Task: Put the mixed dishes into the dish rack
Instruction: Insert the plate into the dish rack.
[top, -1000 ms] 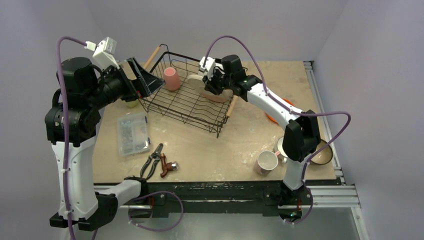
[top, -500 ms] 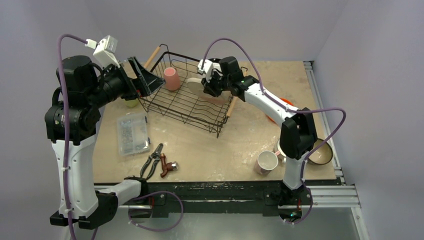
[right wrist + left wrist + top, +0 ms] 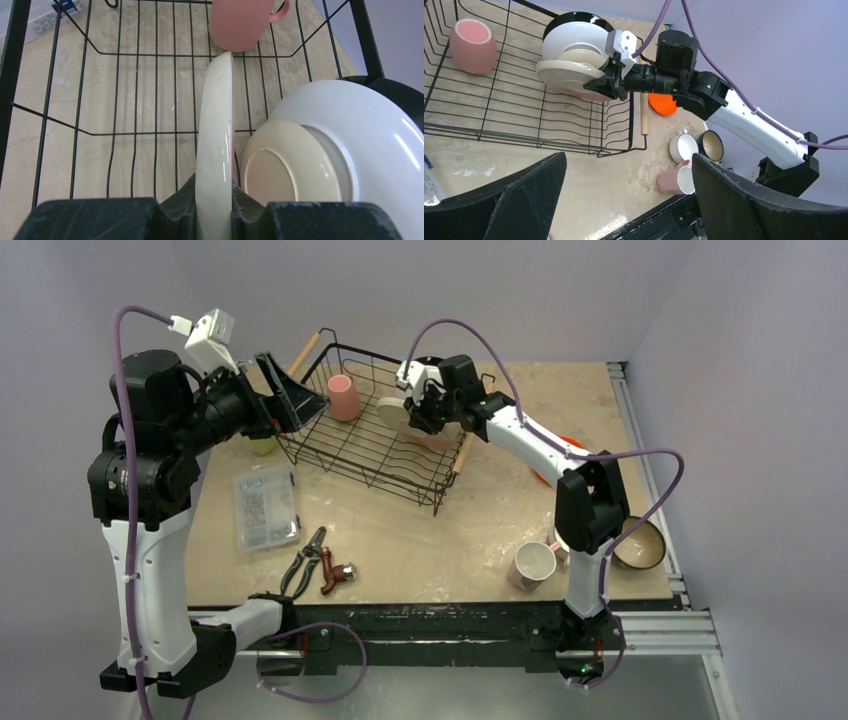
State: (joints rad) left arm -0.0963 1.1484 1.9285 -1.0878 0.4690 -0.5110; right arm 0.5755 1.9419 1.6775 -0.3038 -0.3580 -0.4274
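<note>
Because plates store upright, the right claw (image 3: 215, 202) pinched the cream plate (image 3: 215, 135) edge-on at three o'clock in the rack (image 3: 345, 452), beside a white plate (image 3: 372, 130); the left claw (image 3: 288, 396) gaped empty.

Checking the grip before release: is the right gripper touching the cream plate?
Touching. The right wrist view shows the cream plate standing edge-on, pinched between both fingers of the right gripper, with no gap on either side.

White-and-black arms (image 3: 155, 580), purple cables (image 3: 460, 324)
</note>
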